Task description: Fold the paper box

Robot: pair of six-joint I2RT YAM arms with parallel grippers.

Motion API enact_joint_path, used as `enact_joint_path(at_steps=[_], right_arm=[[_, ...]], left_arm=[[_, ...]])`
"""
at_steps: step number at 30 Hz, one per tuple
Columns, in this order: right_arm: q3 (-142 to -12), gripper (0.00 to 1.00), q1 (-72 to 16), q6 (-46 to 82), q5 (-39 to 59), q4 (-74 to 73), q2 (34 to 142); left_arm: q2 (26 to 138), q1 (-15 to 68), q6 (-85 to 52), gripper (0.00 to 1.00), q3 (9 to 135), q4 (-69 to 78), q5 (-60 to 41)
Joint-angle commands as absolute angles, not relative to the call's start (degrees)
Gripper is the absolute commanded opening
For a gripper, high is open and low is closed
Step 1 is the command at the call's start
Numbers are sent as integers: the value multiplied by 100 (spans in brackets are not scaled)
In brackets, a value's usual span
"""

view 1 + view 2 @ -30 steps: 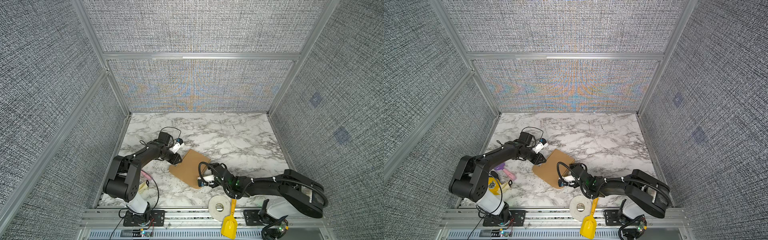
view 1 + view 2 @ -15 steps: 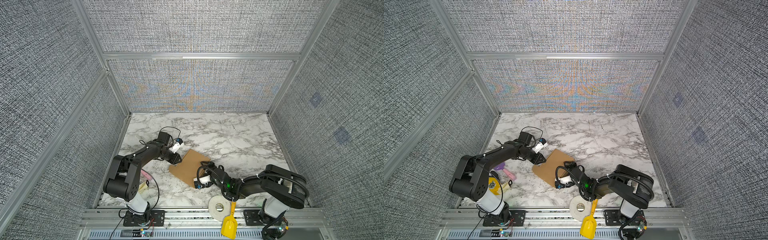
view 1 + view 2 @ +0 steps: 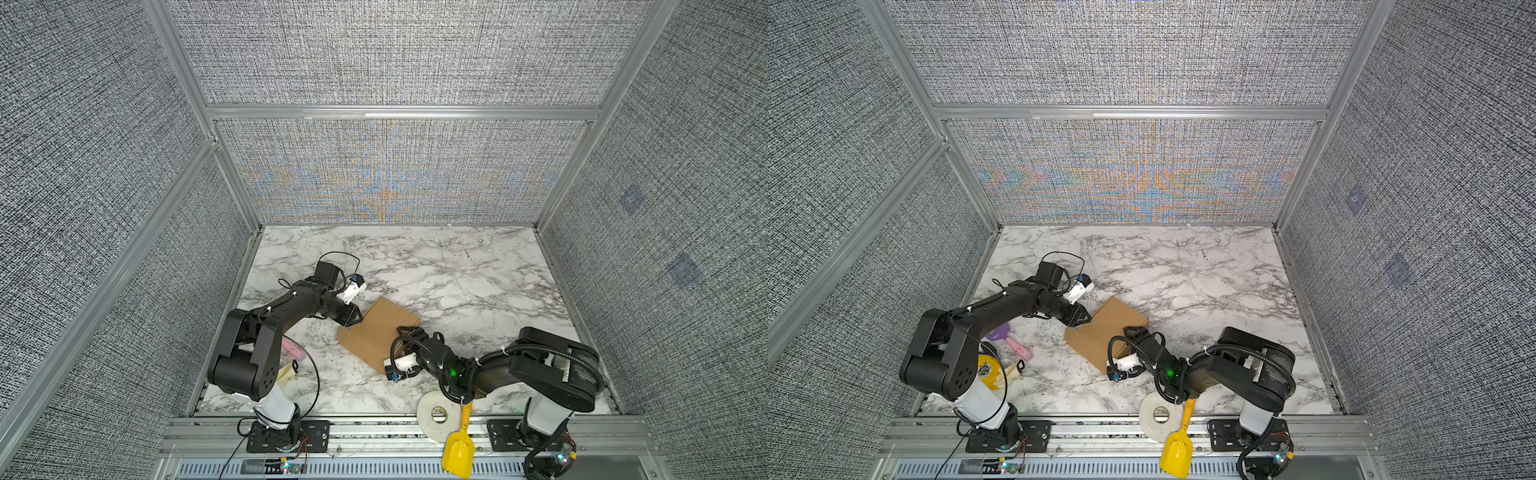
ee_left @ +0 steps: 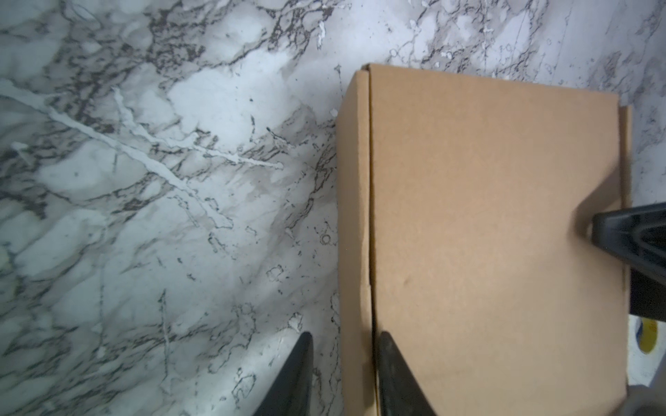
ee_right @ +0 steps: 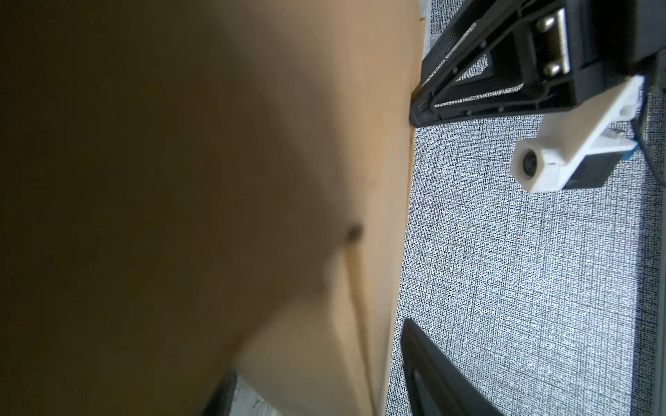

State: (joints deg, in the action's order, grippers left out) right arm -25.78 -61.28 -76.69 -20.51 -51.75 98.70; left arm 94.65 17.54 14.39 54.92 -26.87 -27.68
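The paper box (image 3: pixel 376 328) (image 3: pixel 1106 326) is a flat brown cardboard box lying on the marble table (image 3: pixel 478 286), with its lid down. My left gripper (image 3: pixel 355 318) (image 4: pixel 346 338) stands at its left edge, slightly open. One finger is over the marble and the other over the lid, with the box's side strip (image 4: pixel 355 216) between them. My right gripper (image 3: pixel 409 332) (image 5: pixel 317 363) is at the near right edge, open, with the cardboard (image 5: pixel 252 180) between its fingers. That cardboard hides most of one right finger.
A white tape roll (image 3: pixel 436 415) and a yellow scoop (image 3: pixel 457 451) lie at the front rail by the right arm's base. Pink (image 3: pixel 1017 349), purple (image 3: pixel 998 332) and yellow (image 3: pixel 988 370) toys sit beside the left arm. Grey fabric walls enclose the table.
The right arm's rear links have folded back toward its base while its gripper stays at the box's near edge, jaws narrower. The left arm and the box have hardly moved.
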Motion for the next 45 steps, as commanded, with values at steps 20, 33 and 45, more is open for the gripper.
enact_joint_path(at_steps=[20,33,45], right_arm=[[-2805,57,-6124,-7036,-1840,-5116,9363],[-2936,56,-6021,-6269,-1499,-4533,8892],[-3190,54,-5348,-4141,-86,-3481,7399]], left_arm=[[8746,1624,1573,57,6653,-3322,-2173],[8019,1106,1604,58,7014,-2262,-2370],[7805,253,1316,61,7097,-1356,-2963]])
